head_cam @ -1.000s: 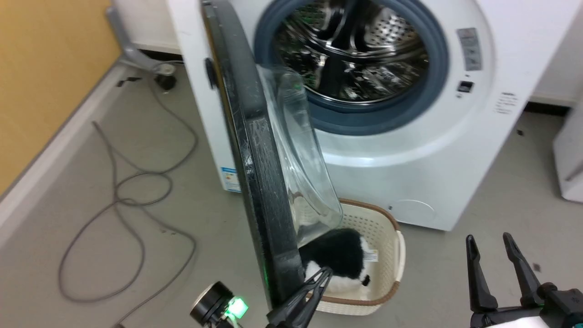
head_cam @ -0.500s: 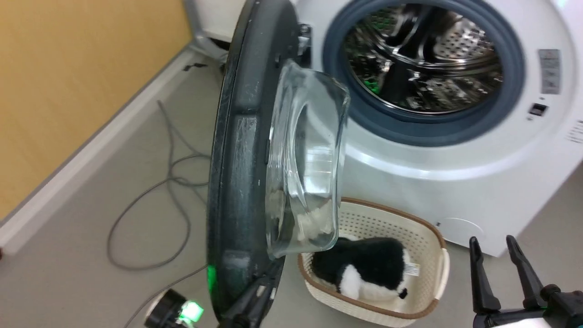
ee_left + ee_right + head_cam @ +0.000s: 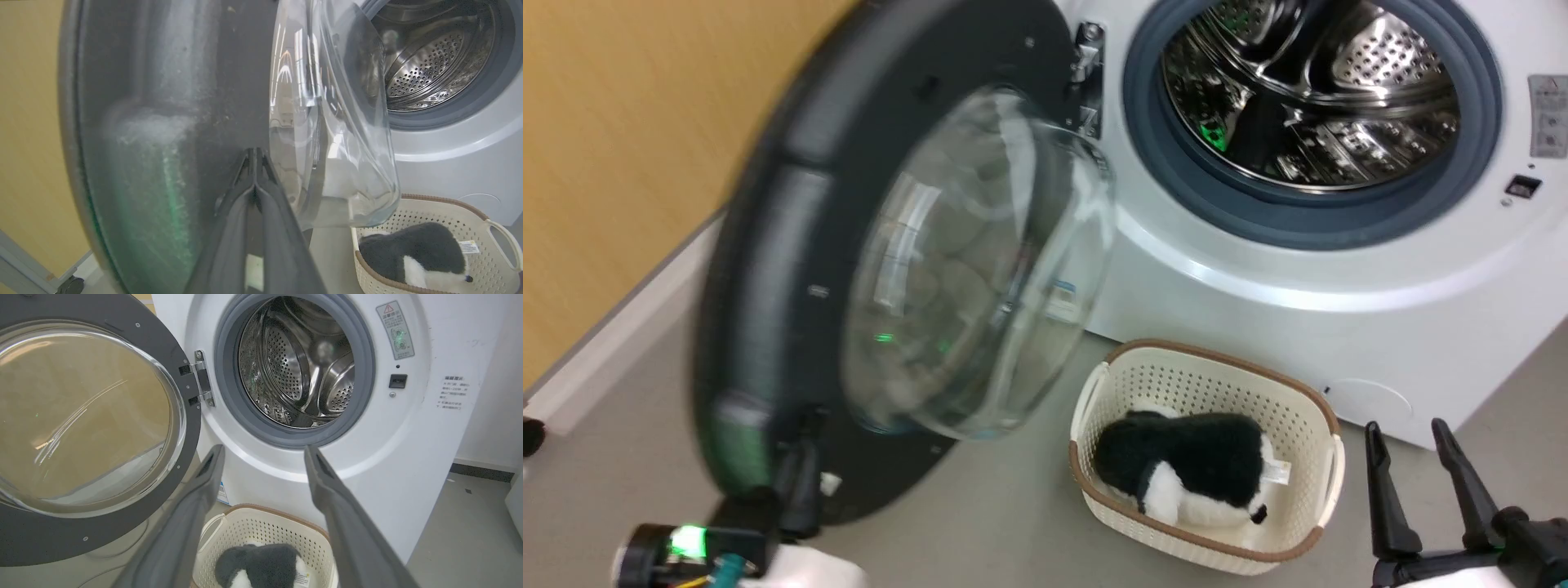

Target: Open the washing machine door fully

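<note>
Door (image 3: 768, 245) swung much wider than before; left hand (image 3: 254, 154) clenched against it; right hand (image 3: 1405, 428) open.

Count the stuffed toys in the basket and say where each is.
1: a black-and-white plush toy lies in the cream basket on the floor before the washing machine. Anything under it would be hidden.

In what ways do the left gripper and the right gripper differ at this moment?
The left gripper is shut, its fingers pressed together; the right gripper is open, its fingers well apart. The left gripper's tips lie against the inner face of the washing machine door; the right gripper touches nothing and hangs free near the basket. Both have two long dark fingers and hold nothing.
</note>
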Available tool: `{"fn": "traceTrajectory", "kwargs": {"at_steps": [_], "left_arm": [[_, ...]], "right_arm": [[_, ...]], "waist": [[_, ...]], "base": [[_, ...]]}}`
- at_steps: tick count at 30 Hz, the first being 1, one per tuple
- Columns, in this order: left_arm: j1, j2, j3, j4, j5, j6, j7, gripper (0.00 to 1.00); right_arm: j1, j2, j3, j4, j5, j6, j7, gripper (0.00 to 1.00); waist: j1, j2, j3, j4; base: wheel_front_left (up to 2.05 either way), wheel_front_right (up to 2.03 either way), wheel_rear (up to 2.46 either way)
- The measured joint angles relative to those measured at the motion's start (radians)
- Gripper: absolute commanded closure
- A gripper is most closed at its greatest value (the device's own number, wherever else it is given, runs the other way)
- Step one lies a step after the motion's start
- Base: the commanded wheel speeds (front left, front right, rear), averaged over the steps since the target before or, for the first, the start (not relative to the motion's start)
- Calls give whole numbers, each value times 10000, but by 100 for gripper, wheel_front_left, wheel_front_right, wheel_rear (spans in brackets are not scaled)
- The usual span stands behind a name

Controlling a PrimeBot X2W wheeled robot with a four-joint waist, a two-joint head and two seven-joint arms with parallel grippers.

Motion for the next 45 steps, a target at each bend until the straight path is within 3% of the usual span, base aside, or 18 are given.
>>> {"fn": "traceTrajectory", "kwargs": {"at_steps": [12, 27, 45], "left_arm": [[-1188, -673, 2174, 1605, -240, -92, 17, 100], [-2499, -614, 5064, 2991, -174, -351, 17, 100], [-3342, -433, 6435, 4347, 280, -855, 17, 100]], "right_arm": [[-459, 2, -282, 15, -186, 0, 2, 0], [-924, 4, -408, 6, -441, 0, 0, 0], [-1193, 4, -441, 125, -506, 0, 2, 0]], "waist": [[0, 0, 644, -454], [0, 0, 1424, -1212], [1, 0, 1464, -1647]], "base": [[0, 0, 0], [0, 0, 0], [0, 0, 0]]}}
